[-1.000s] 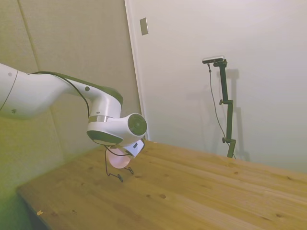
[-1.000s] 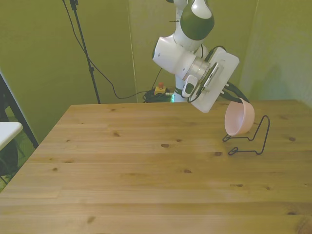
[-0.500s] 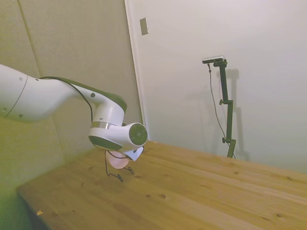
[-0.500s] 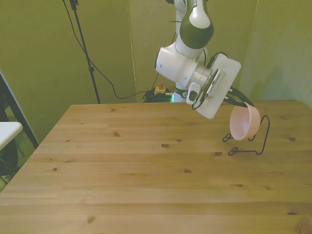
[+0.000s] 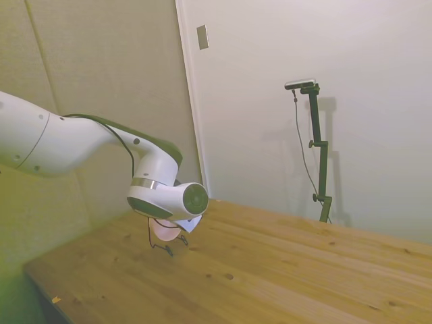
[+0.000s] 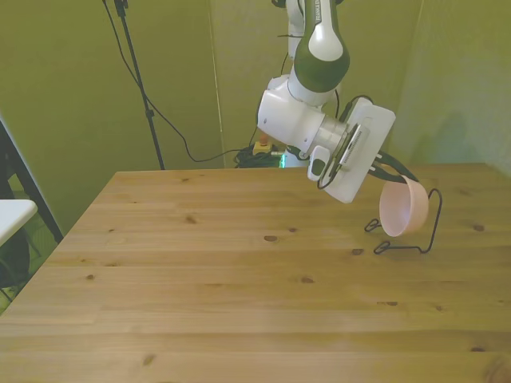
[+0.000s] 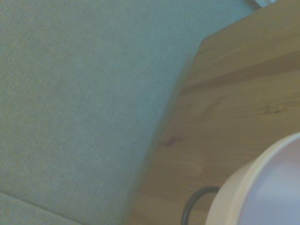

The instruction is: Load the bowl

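Most of the wooden desk (image 6: 239,279) lies bare from its near edge back across the front view's left. Farther off, toward the front view's right, the pale pink bowl (image 6: 403,209), smooth and unmarked, hangs tipped on its side within a black wire rack (image 6: 427,227). The claw (image 6: 395,171) grips its upper rim. The desk's far edge runs close behind the rack.

bowl (image 6: 403,207) within wire rack (image 6: 418,231), at table's (image 6: 239,287) right in the front view
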`<state>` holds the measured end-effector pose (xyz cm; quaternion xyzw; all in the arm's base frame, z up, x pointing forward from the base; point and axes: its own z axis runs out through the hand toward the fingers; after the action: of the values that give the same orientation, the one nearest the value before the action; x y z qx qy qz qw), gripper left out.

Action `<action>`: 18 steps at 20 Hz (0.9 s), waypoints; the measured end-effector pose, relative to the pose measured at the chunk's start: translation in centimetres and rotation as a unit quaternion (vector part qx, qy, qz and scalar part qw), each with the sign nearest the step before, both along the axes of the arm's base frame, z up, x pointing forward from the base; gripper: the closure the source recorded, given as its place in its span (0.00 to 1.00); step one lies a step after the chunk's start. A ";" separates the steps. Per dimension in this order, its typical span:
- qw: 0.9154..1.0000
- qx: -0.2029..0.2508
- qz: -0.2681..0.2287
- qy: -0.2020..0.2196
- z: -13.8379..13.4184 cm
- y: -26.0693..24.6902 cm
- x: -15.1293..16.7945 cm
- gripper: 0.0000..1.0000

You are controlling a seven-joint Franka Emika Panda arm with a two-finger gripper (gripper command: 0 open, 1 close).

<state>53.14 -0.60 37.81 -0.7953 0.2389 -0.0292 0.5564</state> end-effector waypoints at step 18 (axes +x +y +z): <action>1.000 0.008 -0.003 0.007 -2.4 0.2 -0.2 0.00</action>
<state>52.95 -0.44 35.43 -0.7901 0.2455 -0.0228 0.5612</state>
